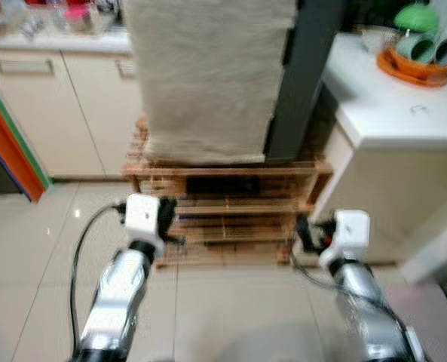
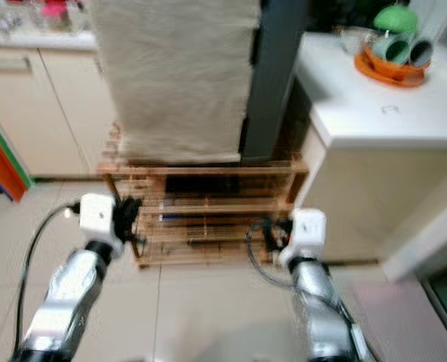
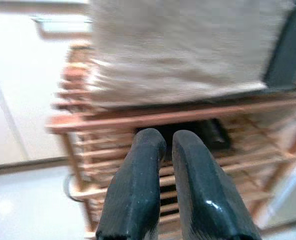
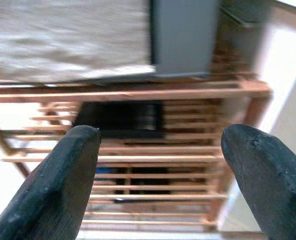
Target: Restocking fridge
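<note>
A tall dark grey fridge [image 1: 306,75], its front draped in a beige cloth [image 1: 208,75], stands on a slatted wooden rack [image 1: 223,204] straight ahead. A flat black object [image 4: 120,119] lies on the rack's upper shelf. My left gripper [image 3: 168,140] is shut with nothing in it and points at the rack's left part. My right gripper [image 4: 160,135] is held open and empty, facing the rack's right part. Both grippers hang low in front of the rack, apart from it, the left gripper [image 1: 169,220] and the right gripper [image 1: 304,234] at about the same height.
A white counter [image 1: 389,105] stands close on the right, bearing an orange tray with green cups [image 1: 419,53]. Cream cabinets [image 1: 50,105] line the left wall, with an orange and green board [image 1: 8,143] leaning there. Pale tiled floor [image 1: 231,302] lies between me and the rack.
</note>
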Tool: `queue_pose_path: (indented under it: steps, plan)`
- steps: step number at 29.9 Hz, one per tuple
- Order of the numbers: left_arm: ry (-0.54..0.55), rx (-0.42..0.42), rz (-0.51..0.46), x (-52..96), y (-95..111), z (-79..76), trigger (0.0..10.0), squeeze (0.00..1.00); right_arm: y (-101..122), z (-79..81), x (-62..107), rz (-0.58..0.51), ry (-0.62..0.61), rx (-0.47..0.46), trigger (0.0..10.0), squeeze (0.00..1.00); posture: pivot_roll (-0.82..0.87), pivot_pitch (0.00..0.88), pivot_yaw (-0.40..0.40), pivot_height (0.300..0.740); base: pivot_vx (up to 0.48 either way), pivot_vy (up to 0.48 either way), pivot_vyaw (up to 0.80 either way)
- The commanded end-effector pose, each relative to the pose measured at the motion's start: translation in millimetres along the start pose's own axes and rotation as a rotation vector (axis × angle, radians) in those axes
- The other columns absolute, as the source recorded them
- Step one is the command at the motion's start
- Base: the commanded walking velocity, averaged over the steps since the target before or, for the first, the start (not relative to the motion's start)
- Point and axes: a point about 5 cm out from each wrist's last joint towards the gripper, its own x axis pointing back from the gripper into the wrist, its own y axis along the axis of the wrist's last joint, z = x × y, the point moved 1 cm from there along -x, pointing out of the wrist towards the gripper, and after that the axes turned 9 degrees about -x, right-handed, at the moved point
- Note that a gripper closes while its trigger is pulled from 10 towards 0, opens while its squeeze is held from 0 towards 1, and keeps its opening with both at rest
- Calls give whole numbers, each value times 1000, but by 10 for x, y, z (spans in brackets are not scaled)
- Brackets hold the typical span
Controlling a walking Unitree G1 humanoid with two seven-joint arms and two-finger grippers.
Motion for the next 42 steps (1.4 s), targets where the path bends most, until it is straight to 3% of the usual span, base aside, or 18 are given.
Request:
queue_pose_path:
  steps: [1,17,19,24,36,37,38,39,42]
  plan:
    - [-33,4,-5,-16,8,-68,10000,0,32,-125,8,-11,-36,15,10000,0,15,0,-16,740,0,480,0]
    - [-5,-35,21,-75,-4,21,10000,0,-29,-119,9,5,-24,36,10000,0,22,0,-20,740,0,480,0]
    - [9,-75,29,-85,-9,31,10000,0,-30,-113,12,5,-17,47,10000,0,22,0,-20,740,0,0,0]
    - [-22,-37,-28,-93,73,-8,10000,0,-39,-107,29,5,-9,63,10000,0,11,0,-18,740,0,0,0]
    - [-10,-64,-11,-142,53,-11,10000,0,-80,-83,64,8,6,87,10000,0,2,0,-12,740,418,122,0]
    - [-11,-70,-9,-143,52,-17,10000,561,-83,-82,65,9,5,86,10000,0,3,0,-10,740,428,0,0]
    - [-12,-74,-8,-145,52,-17,10000,561,-85,-78,62,8,5,86,10000,0,3,0,-9,740,428,0,0]
    - [-3,-74,-6,-148,52,-11,10000,1000,-86,-78,59,8,3,86,10000,0,3,0,-8,740,435,0,0]
    - [8,-78,-4,-166,58,10,10000,1000,-84,-84,44,6,-3,86,10000,0,4,0,-3,740,441,0,0]
